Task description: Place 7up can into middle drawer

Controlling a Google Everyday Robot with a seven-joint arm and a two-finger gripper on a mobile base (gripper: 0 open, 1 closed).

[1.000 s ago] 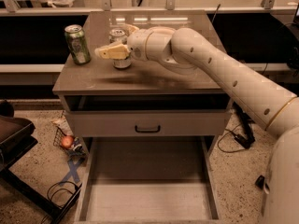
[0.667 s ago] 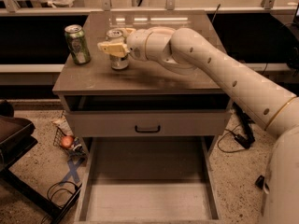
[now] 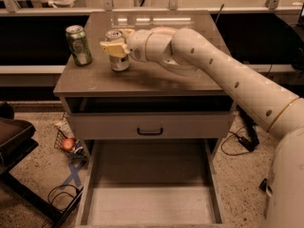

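One middle drawer (image 3: 149, 208) gapes open up front. Past the closed drawer front (image 3: 190, 126), the tool (image 3: 113, 49) pinches the silver can (image 3: 119, 63), upright on the table (image 3: 156, 82). High grip there: it could slip or tip, clipping the green can (image 3: 79, 46) nearby.

Just the one camera here, up high and looking down and forward at the front of the cabinet (image 3: 156, 77), close enough that the pulled-out middle drawer (image 3: 149, 208) runs off the bottom edge, with the gripper (image 3: 114, 47) upper left at the silver can (image 3: 118, 61).
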